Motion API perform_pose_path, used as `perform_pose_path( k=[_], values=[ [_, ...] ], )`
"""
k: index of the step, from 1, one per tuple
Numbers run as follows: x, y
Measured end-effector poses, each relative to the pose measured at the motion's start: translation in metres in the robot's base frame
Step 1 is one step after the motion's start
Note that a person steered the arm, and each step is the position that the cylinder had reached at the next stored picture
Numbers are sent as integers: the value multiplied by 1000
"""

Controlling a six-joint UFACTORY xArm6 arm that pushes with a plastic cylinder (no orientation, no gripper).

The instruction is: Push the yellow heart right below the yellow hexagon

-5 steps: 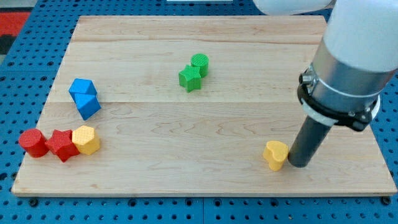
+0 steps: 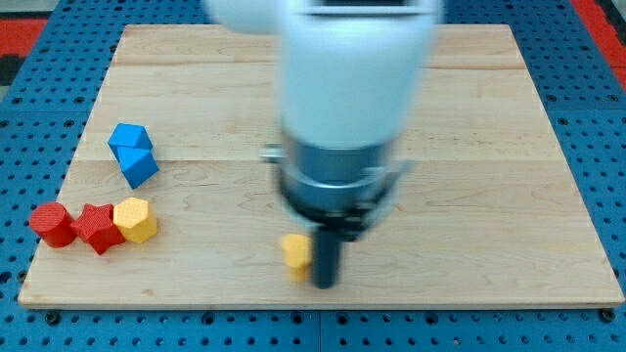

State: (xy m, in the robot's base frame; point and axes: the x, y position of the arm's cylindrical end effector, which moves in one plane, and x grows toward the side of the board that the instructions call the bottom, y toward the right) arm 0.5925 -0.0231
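The yellow heart (image 2: 294, 251) lies near the board's bottom edge, a little left of centre. My tip (image 2: 327, 285) is on the board just to the heart's right, touching or almost touching it. The yellow hexagon (image 2: 135, 220) sits at the view's left, far to the left of the heart and slightly higher. The arm is blurred by motion and covers the middle of the board.
A red star (image 2: 97, 227) and a red cylinder (image 2: 51, 224) stand in a row left of the yellow hexagon. Two blue blocks (image 2: 131, 154) lie above them. The wooden board's bottom edge (image 2: 440, 301) runs close under the tip.
My tip has swept far to the view's left along the bottom of the board, pushing the yellow heart left with it. The arm now hides the green blocks.
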Motion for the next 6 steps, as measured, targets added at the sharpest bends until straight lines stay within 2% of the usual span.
perform_pose_path(
  k=[1,2,3,4,5,6],
  values=[
    [-1,-68],
    [-18,-16],
    [-38,0],
    [-31,-75],
    [-26,-112],
    [-29,-97]
  ],
)
